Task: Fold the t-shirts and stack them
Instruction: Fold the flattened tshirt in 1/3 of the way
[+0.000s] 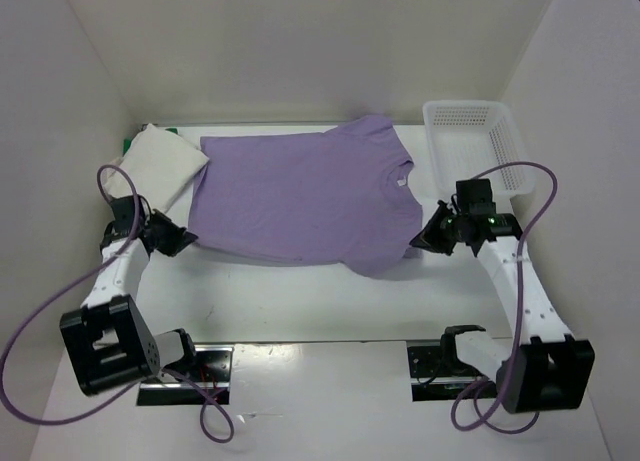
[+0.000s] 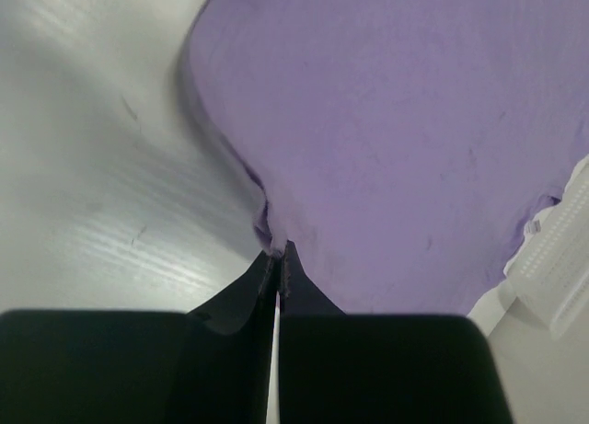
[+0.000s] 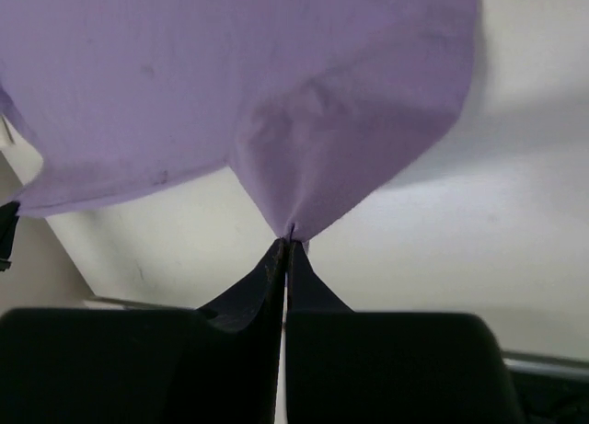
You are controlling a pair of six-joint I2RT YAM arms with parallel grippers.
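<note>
1. Risk: both pinches sit right at the cloth's edge. A fast pull could slip the lavender t-shirt out of one side, and the fold would go crooked.
2. Risk: uneven lift. If one arm leads, the cloth skews or bunches and the hem misses the line.
3. Risk: the shirt's left edge lies just beside the folded white t-shirt in the upper left of the top view. A drag could catch it and pull that stack apart. Only a green sliver peeks out at the stack's far edge, probably the green shirt.
4. Risk: my right arm is close to the basket at upper right, so a wide swing could knock it.
5. My left gripper: fingers pressed together, clamping a thin bit of the lavender shirt's lower-left edge. Cloth puckers at the tips.
6. My right gripper: fingers closed tight, clamping a point of lavender cloth at the shirt's lower-right corner, by the sleeve. Cloth tents up from the tips.
7. The lavender shirt is spread flat mid-table, between both arms.
</note>
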